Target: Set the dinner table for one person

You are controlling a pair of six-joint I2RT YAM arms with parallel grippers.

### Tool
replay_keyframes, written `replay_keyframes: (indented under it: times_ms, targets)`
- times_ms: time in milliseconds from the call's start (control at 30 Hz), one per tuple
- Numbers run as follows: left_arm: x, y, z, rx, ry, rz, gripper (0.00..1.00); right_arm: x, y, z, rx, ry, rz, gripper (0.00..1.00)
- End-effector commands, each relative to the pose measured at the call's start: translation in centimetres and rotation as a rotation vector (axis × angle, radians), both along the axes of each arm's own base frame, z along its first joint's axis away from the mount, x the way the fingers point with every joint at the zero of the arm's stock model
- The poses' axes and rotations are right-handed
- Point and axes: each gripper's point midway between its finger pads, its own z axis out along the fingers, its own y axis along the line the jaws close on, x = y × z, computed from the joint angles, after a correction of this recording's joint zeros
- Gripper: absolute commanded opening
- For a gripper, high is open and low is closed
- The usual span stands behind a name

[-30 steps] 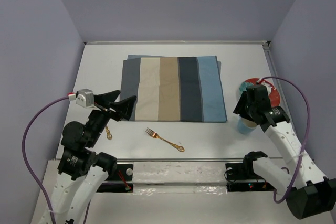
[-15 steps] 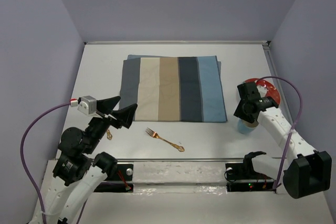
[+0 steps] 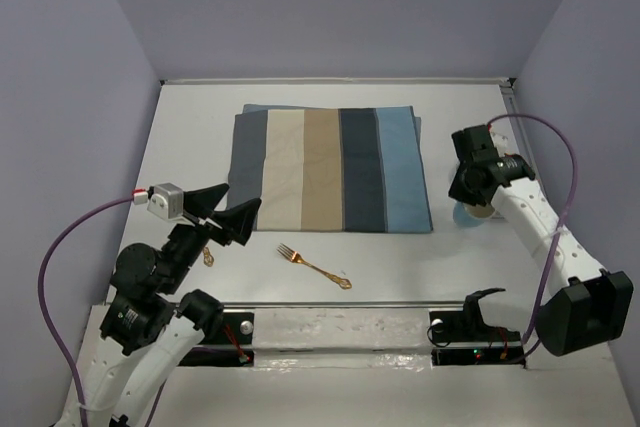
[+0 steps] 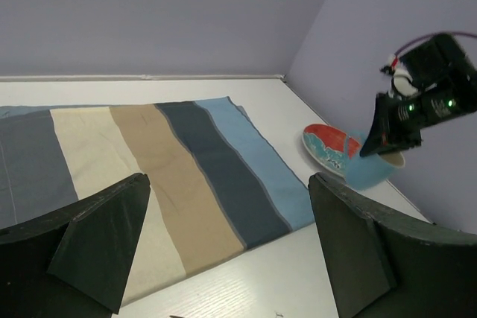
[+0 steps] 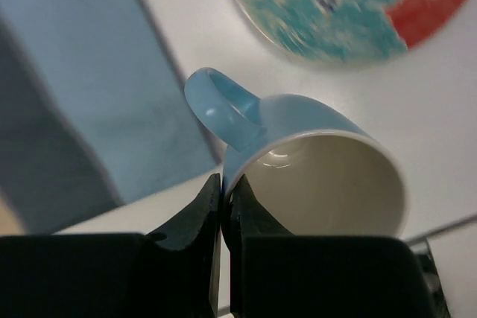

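The dinner table (image 3: 190, 137) is a white tabletop. A striped blue, beige and grey placemat (image 3: 330, 167) lies at its middle back. My right gripper (image 3: 468, 190) is shut on the rim of a light blue mug (image 5: 320, 169), one finger inside and one outside, and holds it tilted above the table beside a red and teal plate (image 5: 328, 5). In the left wrist view the mug (image 4: 373, 170) hangs just in front of the plate (image 4: 330, 147). A copper fork (image 3: 313, 266) lies in front of the placemat. My left gripper (image 3: 228, 204) is open and empty, above the table's near left.
A second gold piece of cutlery (image 3: 207, 254) lies under my left gripper, partly hidden. Lavender walls close in the table on three sides. In the top view my right arm covers the plate. A metal rail (image 3: 330, 305) runs along the near edge.
My right gripper has lifted the blue mug and carried it a little toward the back, toward the plate. The left arm shifted slightly nearer, then held still.
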Motion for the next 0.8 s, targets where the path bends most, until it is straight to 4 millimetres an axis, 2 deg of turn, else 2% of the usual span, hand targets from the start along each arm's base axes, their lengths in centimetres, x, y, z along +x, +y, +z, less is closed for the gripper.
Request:
replay_keyframes:
  times_ms: [0,33,67,100,133,167,200,233,267,300,333,367,400,433,467,500,533,633,767]
  targets:
    - [0.3,-0.2,0.7,0.011,-0.02,0.001,0.99,8.1,3.9,8.0,-0.013,-0.244,0.203,0.0]
    - [0.6,-0.3,0.3,0.019,-0.003,0.003,0.99,10.2,5.6,10.8,0.014,-0.309,0.265,0.0]
    - [0.8,-0.4,0.1,0.025,0.003,0.004,0.99,11.7,6.9,11.6,0.016,-0.328,0.319,0.0]
    - [0.9,-0.5,-0.2,0.033,0.016,0.002,0.99,14.3,7.9,10.4,-0.011,-0.303,0.378,0.0]
    - [1.2,-0.7,-0.5,0.041,0.029,0.002,0.99,16.4,9.7,13.1,0.013,-0.372,0.434,0.0]
    - [1.3,-0.8,-0.7,0.045,0.035,0.0,0.99,18.0,10.3,13.3,0.003,-0.378,0.455,0.0]
    - [1.4,-0.8,-0.8,0.046,0.04,0.001,0.99,20.4,11.0,10.5,-0.019,-0.313,0.472,0.0]
    - [1.5,-0.8,-0.9,0.049,0.043,0.008,0.99,21.8,11.2,10.2,-0.052,-0.304,0.506,0.0]
    - [1.7,-0.8,-1.0,0.052,0.049,0.011,0.99,23.4,11.8,12.2,-0.059,-0.342,0.518,0.0]
    - [1.8,-0.8,-1.2,0.055,0.054,0.014,0.99,24.5,12.1,11.8,-0.07,-0.332,0.528,0.0]
    - [1.8,-0.8,-1.1,0.055,0.055,0.017,0.99,26.2,12.5,8.9,-0.093,-0.271,0.552,0.0]
    - [2.1,-0.8,-1.4,0.062,0.064,0.02,0.99,27.3,13.2,10.7,-0.084,-0.311,0.573,0.0]
    - [2.1,-0.8,-1.4,0.065,0.066,0.021,0.99,28.0,13.5,10.5,-0.089,-0.312,0.581,0.0]
    - [2.3,-1.0,-1.6,0.071,0.075,0.018,0.99,29.2,13.7,8.5,-0.106,-0.28,0.591,0.0]
    - [2.4,-1.0,-1.6,0.073,0.076,0.018,0.99,29.8,13.9,8.4,-0.114,-0.283,0.604,0.0]
    - [2.5,-1.1,-1.7,0.076,0.078,0.019,0.99,30.5,14.2,9.5,-0.118,-0.319,0.615,0.0]
    - [2.6,-1.1,-1.9,0.08,0.084,0.02,0.99,31.2,14.3,8.2,-0.128,-0.3,0.616,0.0]
    - [2.8,-1.2,-2.1,0.087,0.093,0.025,0.99,31.8,14.4,7.2,-0.138,-0.29,0.625,0.0]
    - [3.0,-1.1,-2.1,0.087,0.097,0.031,0.99,31.7,14.3,5.9,-0.142,-0.262,0.627,0.0]
